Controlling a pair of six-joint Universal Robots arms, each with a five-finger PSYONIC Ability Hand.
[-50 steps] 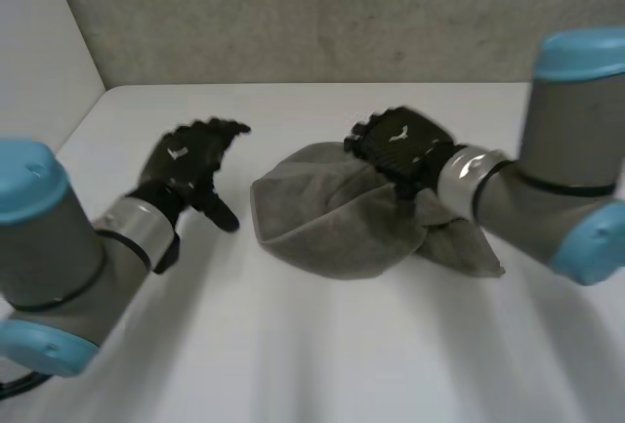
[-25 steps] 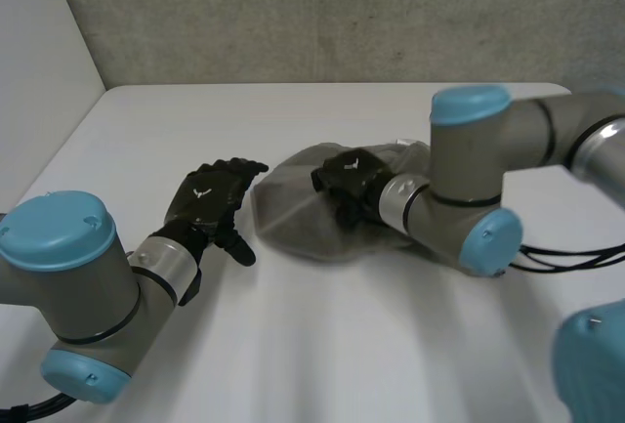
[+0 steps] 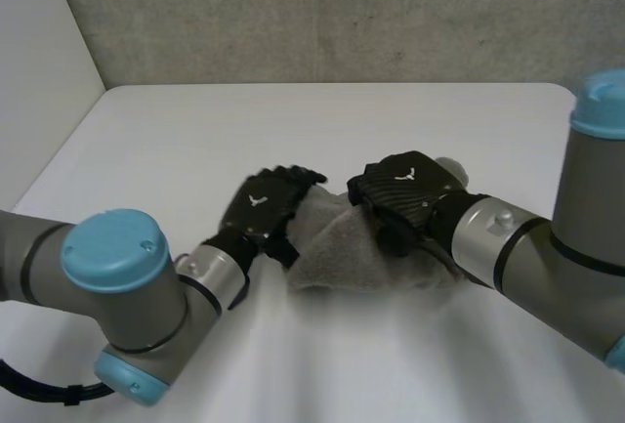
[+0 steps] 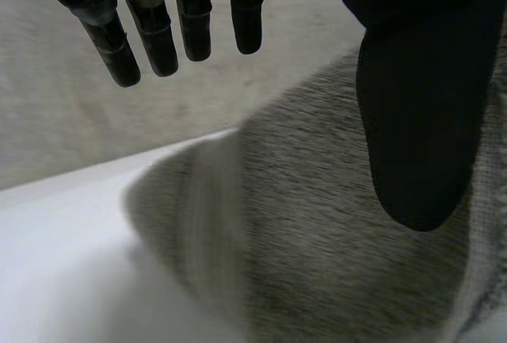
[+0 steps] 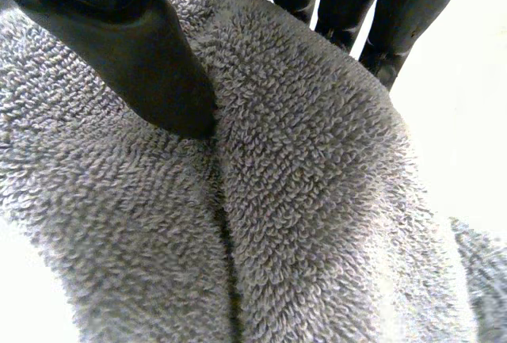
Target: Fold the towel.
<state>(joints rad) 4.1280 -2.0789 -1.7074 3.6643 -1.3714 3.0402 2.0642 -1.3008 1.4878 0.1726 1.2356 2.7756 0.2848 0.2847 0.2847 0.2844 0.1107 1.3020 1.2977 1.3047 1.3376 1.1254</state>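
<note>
1. Left arm (image 3: 122,291): nearest you, reaching low over the table (image 3: 186,135) toward its middle.

2. Left hand (image 3: 266,210): at the near-left edge of the towel (image 3: 337,252). The left fingers (image 4: 162,42) are straight and a little spread. The left thumb (image 4: 412,121) stands apart from them, over the cloth. Nothing is gripped. Whether the thumb touches the pile cannot be told.

3. Towel: grey terry, held up off the table by the right hand and hanging from it. No flat edge or clean corner shows. By this lie, the folding looks hardly begun.

4. Right hand (image 3: 405,189): on the towel's far-right side. The right thumb (image 5: 150,58) is dug into the pile and the right fingers (image 5: 396,18) sit behind a raised ridge. A fold of cloth is pinched between them.

5. Right arm (image 3: 547,257): enters from the right side, elbow off the table.

6. Wall (image 3: 322,13): grey, behind the table's far edge.

Handling note, offered as judgement: flatten before you fold.
- Lay the left fingers flat on the near-left edge and press it to the table as an anchor.
- Draw the right hand's pinch away from that anchor, low and slow, so the towel opens rather than slides.
- Check that the pinch holds one layer only. Thick terry clings to itself, and a doubled grab will drag the whole bundle.
- Once a straight edge shows, regrip at its corners.
</note>
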